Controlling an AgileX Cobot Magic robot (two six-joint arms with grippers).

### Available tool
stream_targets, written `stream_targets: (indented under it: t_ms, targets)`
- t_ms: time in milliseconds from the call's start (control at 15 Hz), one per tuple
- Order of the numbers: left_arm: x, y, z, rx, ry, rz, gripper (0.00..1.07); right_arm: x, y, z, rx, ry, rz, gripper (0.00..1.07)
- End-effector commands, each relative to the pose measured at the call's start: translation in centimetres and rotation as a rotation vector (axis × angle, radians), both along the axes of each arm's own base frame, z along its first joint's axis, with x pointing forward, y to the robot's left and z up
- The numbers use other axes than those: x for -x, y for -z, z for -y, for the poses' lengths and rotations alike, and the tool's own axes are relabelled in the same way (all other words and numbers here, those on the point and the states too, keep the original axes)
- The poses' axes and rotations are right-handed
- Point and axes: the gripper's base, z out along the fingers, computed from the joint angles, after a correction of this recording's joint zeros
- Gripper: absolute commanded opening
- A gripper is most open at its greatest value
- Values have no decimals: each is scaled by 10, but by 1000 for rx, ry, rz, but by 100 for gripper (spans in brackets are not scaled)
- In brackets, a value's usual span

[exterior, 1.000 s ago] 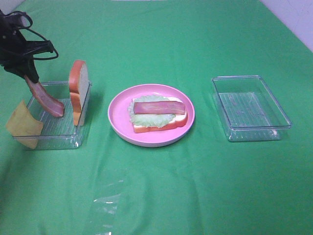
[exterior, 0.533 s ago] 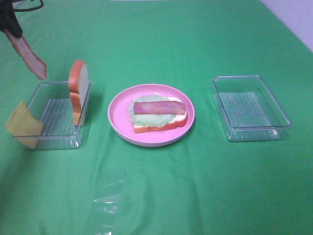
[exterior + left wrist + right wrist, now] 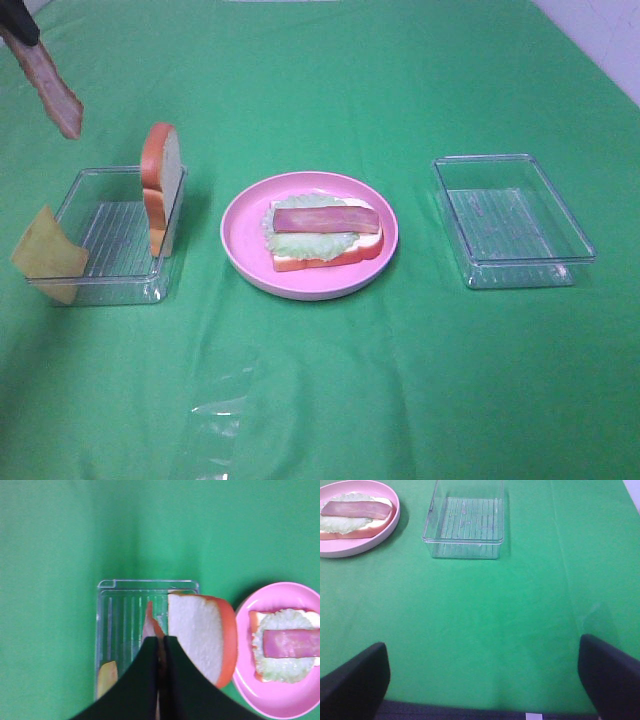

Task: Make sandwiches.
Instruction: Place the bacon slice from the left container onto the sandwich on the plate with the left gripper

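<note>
The sandwich (image 3: 322, 232) lies on the round pink plate (image 3: 240, 235): a bread slice, lettuce and one bacon strip on top. It also shows in the left wrist view (image 3: 285, 645) and the right wrist view (image 3: 352, 515). My left gripper (image 3: 20, 30) is at the far left edge, shut on a second bacon strip (image 3: 55, 85) that hangs in the air above and behind the left clear tray (image 3: 100, 285). In the left wrist view the jaws (image 3: 161, 642) pinch that strip (image 3: 149, 627). My right gripper (image 3: 482, 680) is open and empty, high over the cloth.
A bread slice (image 3: 161, 185) stands upright at the left tray's right wall. A yellow cheese square (image 3: 45, 255) leans at its left end. An empty clear tray (image 3: 512, 262) sits right of the plate. Green cloth covers the table.
My left gripper has lifted the bacon strip out of the left tray, up and toward the far left. The plate, trays, bread and cheese have not moved.
</note>
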Motion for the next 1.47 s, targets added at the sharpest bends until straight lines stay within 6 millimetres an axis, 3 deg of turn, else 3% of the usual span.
stream_targets:
  t_ms: [67, 333, 400, 533, 600, 667, 800, 933, 1200, 1467]
  targets:
    - [3, -8, 22, 64, 42, 16, 0, 4, 1, 0, 5, -5, 37, 98]
    - [8, -13, 87, 98, 163, 102, 0, 4, 1, 0, 5, -5, 37, 98]
    - [15, -17, 128, 168, 229, 150, 0, 4, 1, 0, 5, -5, 37, 98]
    - [25, -20, 167, 221, 290, 204, 0, 4, 1, 0, 5, -5, 37, 98]
    - [28, -18, 186, 235, 317, 227, 0, 4, 1, 0, 5, -5, 37, 98]
    - [29, -16, 193, 241, 326, 232, 0, 4, 1, 0, 5, -5, 37, 98]
    - [33, -2, 223, 282, 357, 226, 0, 4, 1, 0, 5, -5, 37, 98]
    - [32, 26, 250, 339, 375, 168, 0, 4, 1, 0, 5, -5, 37, 98]
    - [25, 73, 270, 405, 415, 66, 0, 4, 1, 0, 5, -5, 37, 98]
    - [18, 126, 272, 298, 459, -31, 0, 4, 1, 0, 5, -5, 37, 98]
